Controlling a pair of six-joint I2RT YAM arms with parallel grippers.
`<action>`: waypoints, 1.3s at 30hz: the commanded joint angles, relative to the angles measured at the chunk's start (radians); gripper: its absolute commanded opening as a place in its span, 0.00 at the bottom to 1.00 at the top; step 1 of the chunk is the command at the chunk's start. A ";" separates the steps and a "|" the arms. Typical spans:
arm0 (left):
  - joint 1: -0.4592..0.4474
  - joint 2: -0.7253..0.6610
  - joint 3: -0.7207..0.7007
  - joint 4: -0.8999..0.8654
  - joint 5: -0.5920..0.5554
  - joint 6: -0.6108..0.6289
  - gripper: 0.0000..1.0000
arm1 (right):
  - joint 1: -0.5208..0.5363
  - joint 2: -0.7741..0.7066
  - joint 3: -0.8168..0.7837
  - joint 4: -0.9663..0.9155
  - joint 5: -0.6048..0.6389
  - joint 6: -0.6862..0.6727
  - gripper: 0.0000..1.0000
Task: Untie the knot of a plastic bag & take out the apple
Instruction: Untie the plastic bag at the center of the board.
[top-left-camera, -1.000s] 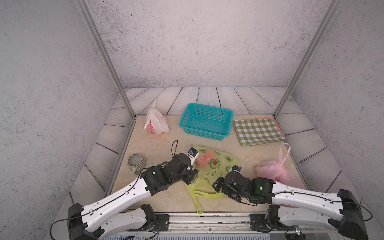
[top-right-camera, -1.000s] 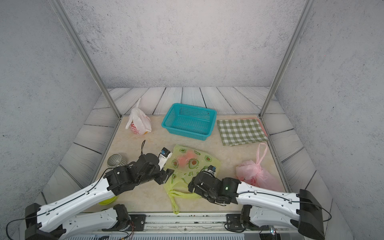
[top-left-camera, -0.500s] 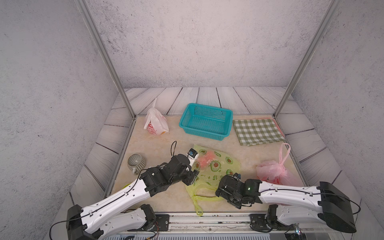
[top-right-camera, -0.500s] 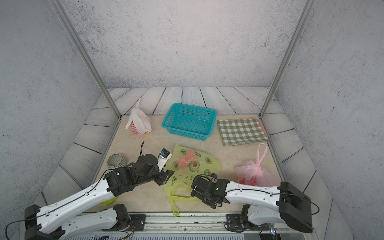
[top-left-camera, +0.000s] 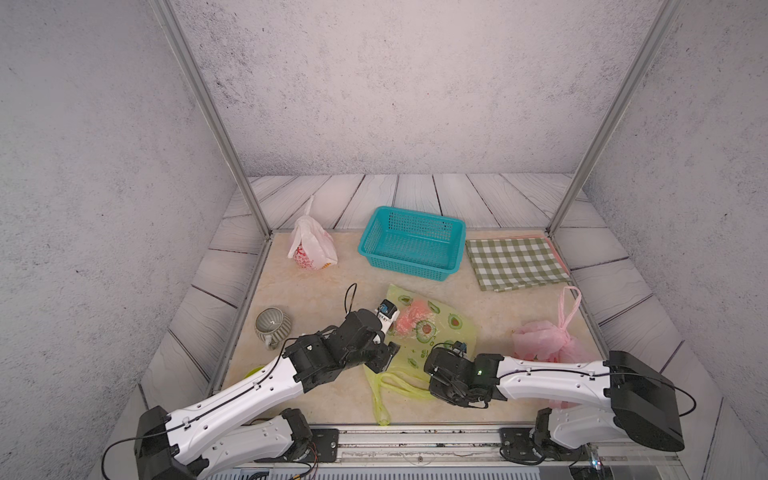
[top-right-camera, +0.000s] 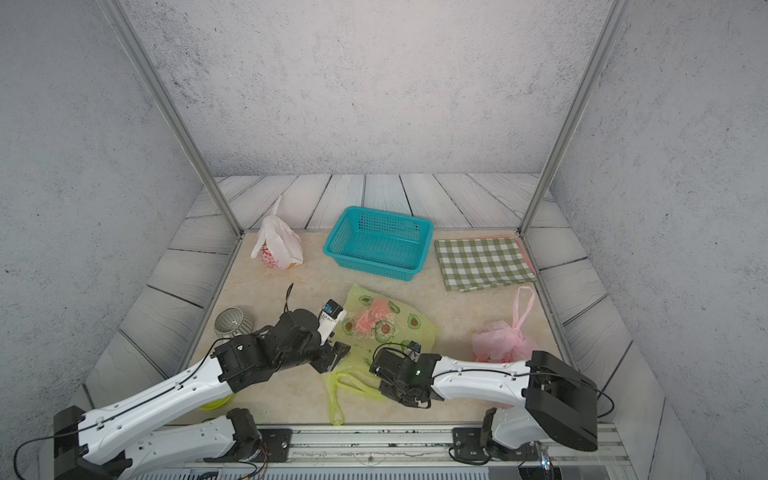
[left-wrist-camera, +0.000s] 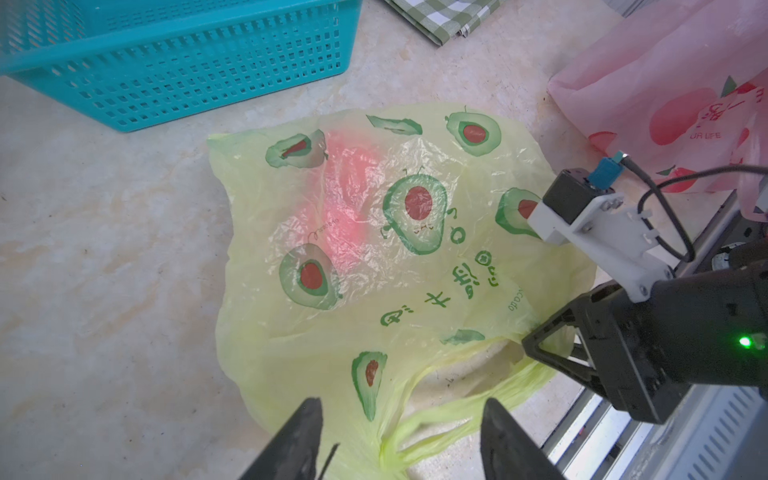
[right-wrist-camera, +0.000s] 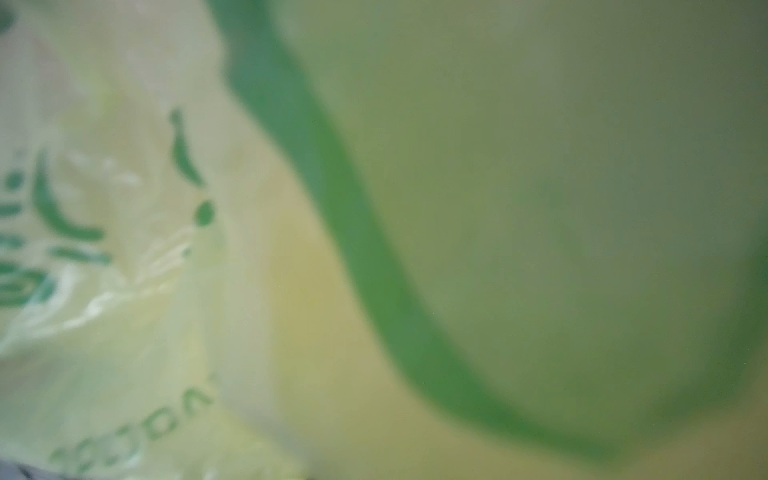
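Grippers, count: two, both over the near half of the worktop (top-left-camera: 316, 291), the right one low, the left one well above it.
Left gripper (left-wrist-camera: 401, 440): jaws apart and gripping nothing. It hangs over the near left corner of the avocado bag (top-left-camera: 446, 328), straddling the spot where the handles gather.
Right gripper (left-wrist-camera: 534, 349): at the bag's near right edge, jaws drawn close together with yellow-green film at their tips. The right wrist view shows only blurred bag plastic pressed close.
Handles (top-left-camera: 392, 388): two loops trailing toward the near edge. Cannot tell whether the knot is tied.
Plastic bags, count: three.
Avocado bag: one, yellow-green, lying flat at near centre between the two grippers.
Apple (left-wrist-camera: 345, 199): one, inside the avocado bag toward its far left part. It shows only as a red-pink blur through the film in both top views.
Yellow-green object (top-right-camera: 216, 401): one, near left, mostly hidden under the left arm; kind unclear.
Cup (top-left-camera: 272, 326): one, ribbed grey, upright at the left edge.
Pink bag (top-left-camera: 544, 345): one, right side, top gathered, loop pointing far; the right arm hides part of it.
White bag (top-left-camera: 309, 249): one, red print, far left.
Basket (top-left-camera: 409, 266): one, teal, far centre.
Cloth (top-left-camera: 515, 262): one, green-and-white check, flat, far right, just beside the basket.
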 joint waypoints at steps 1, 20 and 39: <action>0.002 0.020 0.011 -0.021 0.056 0.036 0.62 | -0.053 -0.088 0.029 -0.096 0.038 -0.334 0.17; 0.003 0.348 0.299 -0.255 0.228 0.413 0.65 | -0.132 -0.081 0.275 -0.287 -0.177 -1.241 0.00; 0.003 0.366 0.215 -0.065 0.228 0.847 0.74 | -0.360 -0.257 0.140 -0.139 -0.736 -1.216 0.00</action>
